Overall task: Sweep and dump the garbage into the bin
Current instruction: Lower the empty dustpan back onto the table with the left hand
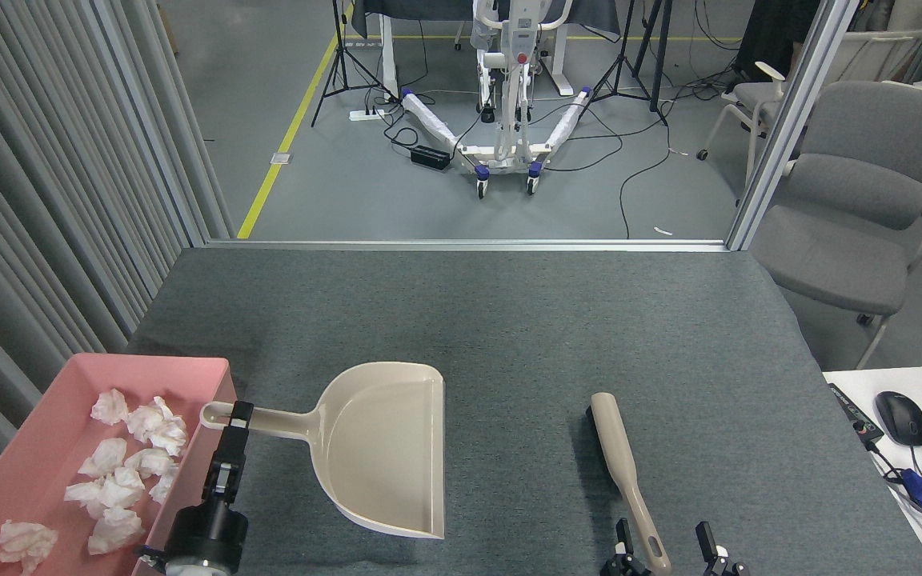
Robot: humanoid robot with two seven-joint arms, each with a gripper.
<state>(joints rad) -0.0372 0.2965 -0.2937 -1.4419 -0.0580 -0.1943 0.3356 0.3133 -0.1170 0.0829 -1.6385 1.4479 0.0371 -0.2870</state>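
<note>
Several white tissue wads, the garbage, lie inside the pink bin at the table's front left corner. Just right of the bin, the beige dustpan is held empty above the grey table, mouth facing right. My left gripper is shut on the end of its handle. A beige brush lies on the table right of the dustpan. At the bottom edge my right gripper is open, one finger on each side of the brush handle's end, not clamping it.
The grey carpeted table ends at a metal strip at the back. Grey slatted panels stand along the left. A grey chair is at the right. A white desk with a mouse and cables sits at the lower right.
</note>
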